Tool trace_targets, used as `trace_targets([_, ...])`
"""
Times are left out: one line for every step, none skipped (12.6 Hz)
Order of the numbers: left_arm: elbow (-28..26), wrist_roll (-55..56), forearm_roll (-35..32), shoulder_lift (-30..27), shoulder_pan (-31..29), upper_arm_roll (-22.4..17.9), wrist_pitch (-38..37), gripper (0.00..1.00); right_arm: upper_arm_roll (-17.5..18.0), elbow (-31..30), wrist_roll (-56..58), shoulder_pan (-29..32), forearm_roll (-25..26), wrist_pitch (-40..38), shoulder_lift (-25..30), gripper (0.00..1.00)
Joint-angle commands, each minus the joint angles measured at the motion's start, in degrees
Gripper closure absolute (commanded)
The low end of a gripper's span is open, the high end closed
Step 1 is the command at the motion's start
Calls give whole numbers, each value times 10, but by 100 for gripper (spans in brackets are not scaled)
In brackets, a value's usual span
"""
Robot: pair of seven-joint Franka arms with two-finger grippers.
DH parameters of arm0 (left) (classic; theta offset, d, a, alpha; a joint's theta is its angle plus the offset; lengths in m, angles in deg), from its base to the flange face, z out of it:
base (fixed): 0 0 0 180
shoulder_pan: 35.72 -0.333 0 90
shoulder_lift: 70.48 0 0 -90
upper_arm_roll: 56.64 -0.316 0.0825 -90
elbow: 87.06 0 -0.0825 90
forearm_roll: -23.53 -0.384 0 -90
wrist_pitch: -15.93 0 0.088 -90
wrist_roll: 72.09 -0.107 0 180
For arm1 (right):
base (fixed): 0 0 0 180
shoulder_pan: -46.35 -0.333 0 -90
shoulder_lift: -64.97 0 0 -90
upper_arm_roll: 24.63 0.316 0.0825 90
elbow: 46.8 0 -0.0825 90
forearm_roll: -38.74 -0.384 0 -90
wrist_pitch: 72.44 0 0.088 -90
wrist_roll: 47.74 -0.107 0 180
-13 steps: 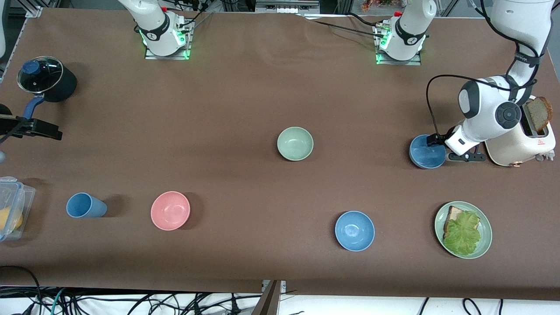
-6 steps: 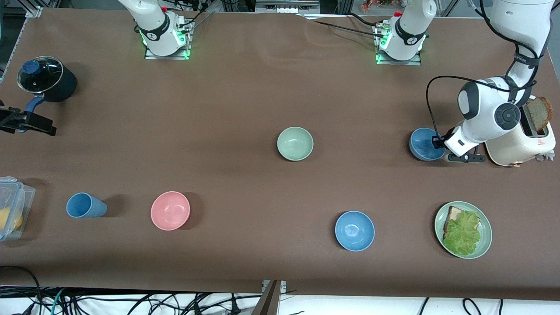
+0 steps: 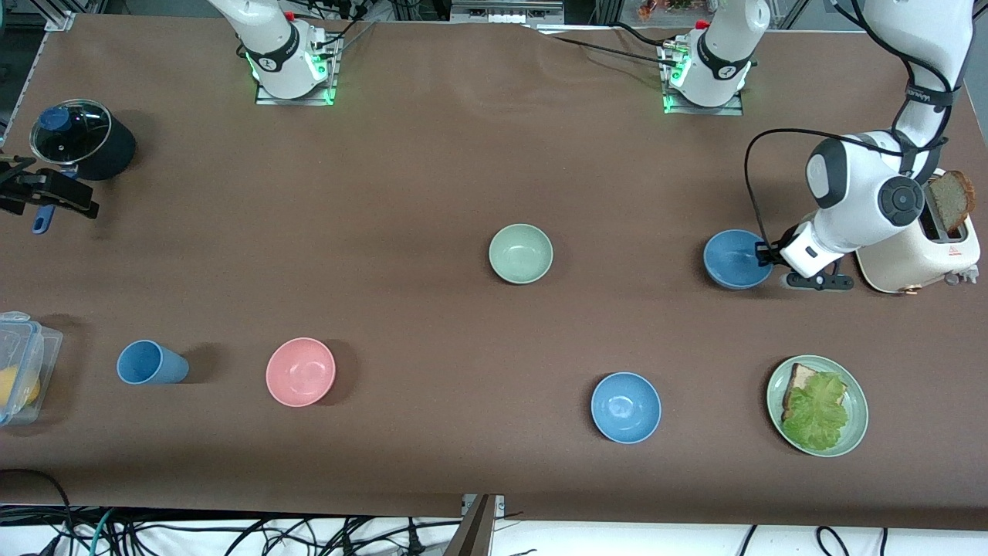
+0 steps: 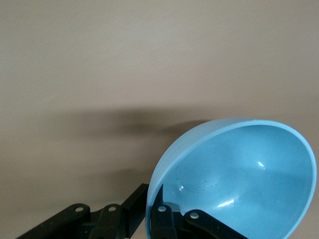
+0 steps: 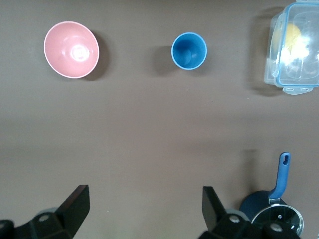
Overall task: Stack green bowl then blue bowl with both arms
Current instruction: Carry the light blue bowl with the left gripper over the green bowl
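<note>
The green bowl [image 3: 521, 253] sits upright in the middle of the table. One blue bowl [image 3: 733, 259] hangs tilted just above the table beside the toaster, and my left gripper [image 3: 766, 255] is shut on its rim. In the left wrist view my left gripper [image 4: 155, 201] pinches the rim of that blue bowl [image 4: 239, 174], one finger inside and one outside. A second blue bowl [image 3: 626, 407] rests nearer the front camera. My right gripper [image 3: 46, 193] hovers open beside the black pot, holding nothing; the right wrist view shows the pot close by one finger of this gripper [image 5: 144, 201].
Toward the right arm's end stand a black pot with a glass lid [image 3: 81, 139], a blue cup [image 3: 150, 363], a pink bowl [image 3: 300, 371] and a clear container [image 3: 19, 367]. A toaster with bread [image 3: 918, 247] and a green plate with bread and lettuce [image 3: 817, 405] sit at the left arm's end.
My left gripper has shut on the blue bowl's rim, tilted it and carried it a little toward the green bowl. My right gripper has drifted toward the pot.
</note>
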Motion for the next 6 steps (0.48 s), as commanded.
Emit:
trace_targets([22, 26, 28, -28, 19, 61, -23, 100, 1, -16, 9, 1, 5, 9, 6, 0])
trace_targets([37, 37, 59, -28, 24, 91, -25, 100, 1, -16, 8, 1, 5, 10, 6, 0])
trace_targets([56, 41, 92, -26, 39, 121, -26, 100, 1, -16, 8, 1, 4, 10, 6, 0])
trace_targets([69, 58, 120, -22, 57, 141, -28, 100, 2, -13, 9, 0, 5, 10, 3, 0])
trace_targets([74, 87, 128, -15, 75, 156, -27, 100, 6, -5, 10, 0, 5, 10, -1, 0])
trace_targets([81, 130, 130, -12, 93, 164, -26, 100, 7, -2, 10, -1, 5, 10, -5, 0])
